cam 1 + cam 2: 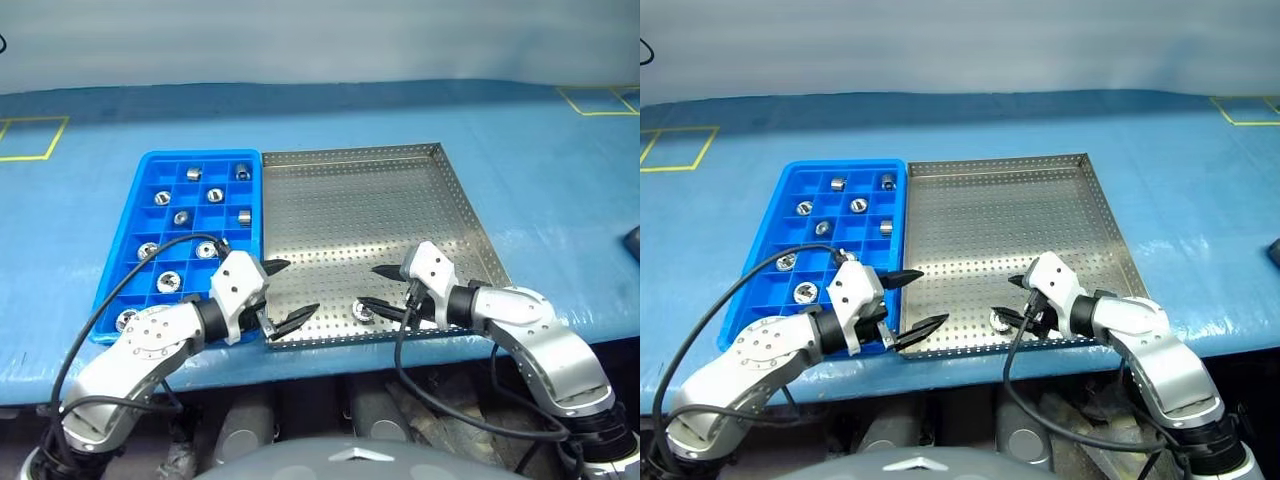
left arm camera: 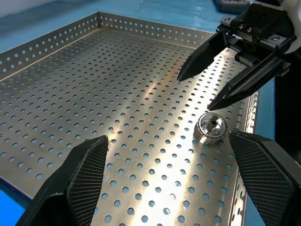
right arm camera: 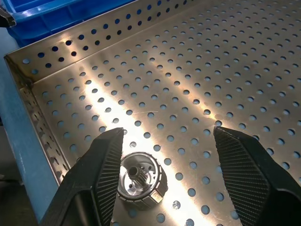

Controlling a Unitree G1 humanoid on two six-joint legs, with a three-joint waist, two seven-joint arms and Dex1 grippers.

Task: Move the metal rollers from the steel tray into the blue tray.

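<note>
Right fingers spread, empty, beside one metal roller.

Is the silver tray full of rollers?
No, just one roller lies in the steel tray, near its front edge.

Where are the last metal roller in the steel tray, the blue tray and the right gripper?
metal roller (image 3: 139,182), right wrist view, top face.
blue tray (image 1: 152,160), left eye view, far left rim.
right gripper (image 1: 368,285), left eye view, between fingertips.

The steel tray floor lies bare apart from one roller near its front rim. That low rim bars level entry (both grippers flank the roller). Blue tray: several compartments hold rollers.
</note>
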